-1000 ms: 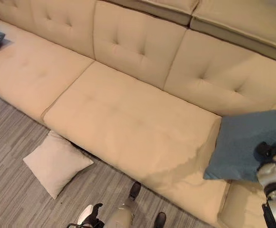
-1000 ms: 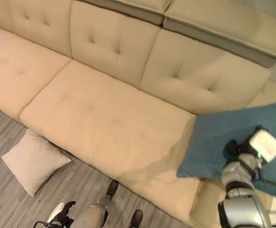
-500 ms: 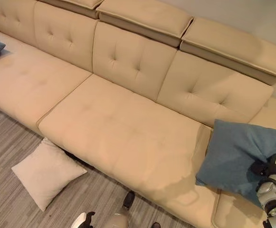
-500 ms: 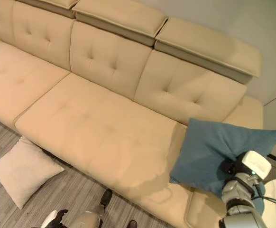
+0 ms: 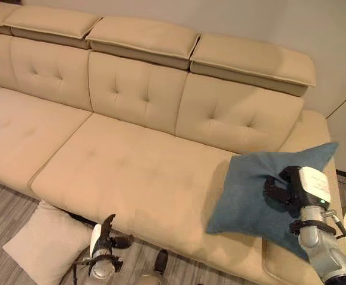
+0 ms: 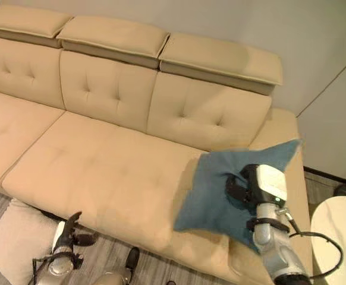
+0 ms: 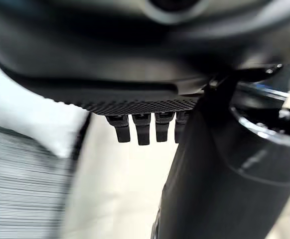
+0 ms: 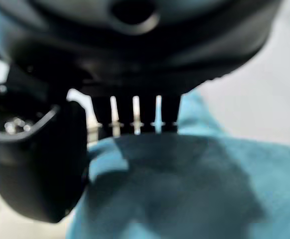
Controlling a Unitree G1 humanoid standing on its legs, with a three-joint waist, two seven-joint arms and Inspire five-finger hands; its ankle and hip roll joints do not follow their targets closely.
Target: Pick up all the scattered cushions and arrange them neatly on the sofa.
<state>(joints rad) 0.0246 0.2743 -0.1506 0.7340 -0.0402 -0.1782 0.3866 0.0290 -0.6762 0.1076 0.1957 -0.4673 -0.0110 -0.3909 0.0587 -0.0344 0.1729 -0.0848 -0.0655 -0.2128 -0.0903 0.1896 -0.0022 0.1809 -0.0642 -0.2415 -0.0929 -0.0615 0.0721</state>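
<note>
I see my right robot hand (image 5: 280, 189) pinching the blue cushion (image 5: 247, 196) at lower right, over the beige sofa (image 5: 131, 166) seat. A white cushion (image 5: 39, 246) lies on the floor at lower left, just beside my left robot hand (image 5: 101, 243), whose fingers are loosely spread and hold nothing.

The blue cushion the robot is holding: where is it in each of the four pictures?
Left eye view: blue cushion at lower right, over the sofa seat, gripped by the right hand.
Right eye view: right of centre, same grip.
Right wrist view: across the lower part, past the fingers.
Left wrist view: not in it.
Shared landmark: the beige sofa.
</note>
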